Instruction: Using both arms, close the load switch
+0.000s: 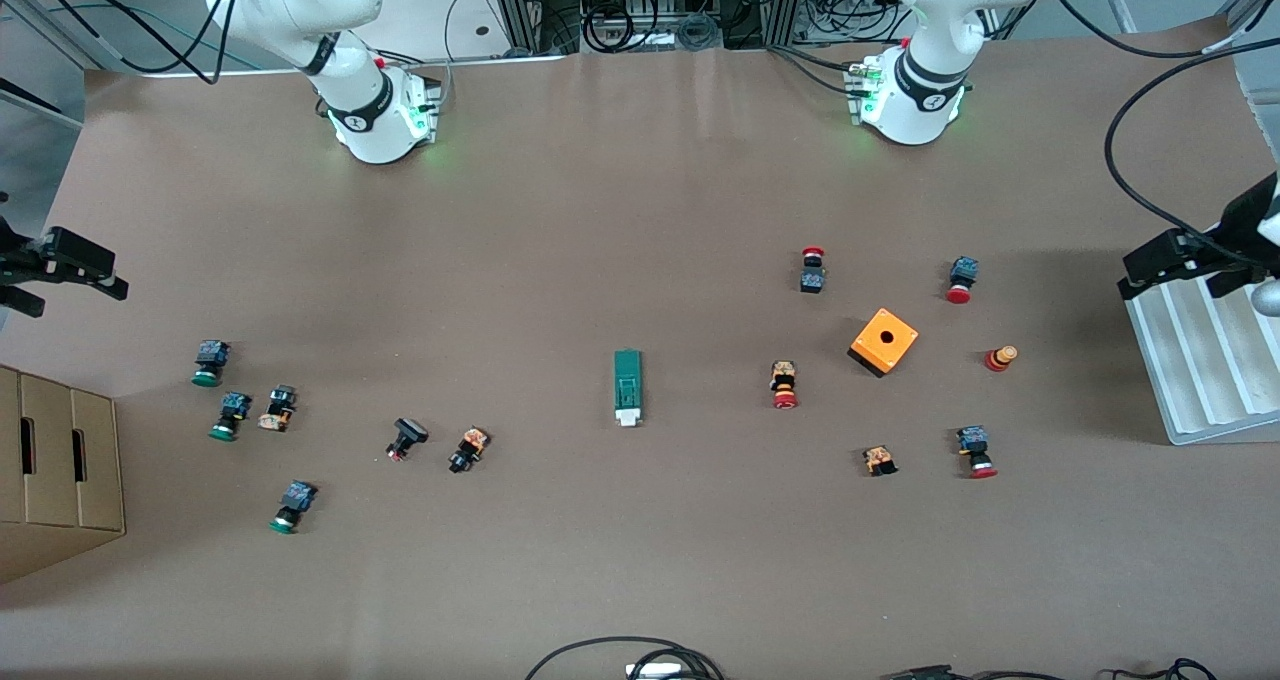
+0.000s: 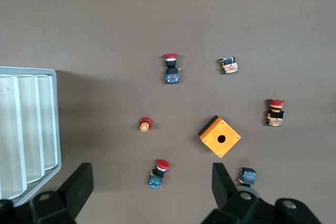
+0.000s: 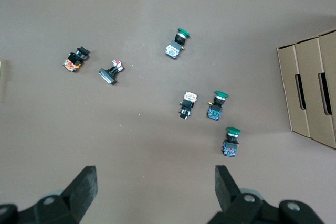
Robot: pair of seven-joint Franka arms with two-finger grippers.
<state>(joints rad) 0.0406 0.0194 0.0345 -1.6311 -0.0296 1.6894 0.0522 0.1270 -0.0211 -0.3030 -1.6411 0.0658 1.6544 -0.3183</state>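
The narrow green rectangular load switch with a white end piece lies flat near the middle of the brown desk, white end toward the front camera, untouched. The left gripper hangs open near the white ribbed tray at its end of the desk. The right gripper hangs open near the cardboard box. The orange square box sits toward the left arm's end.
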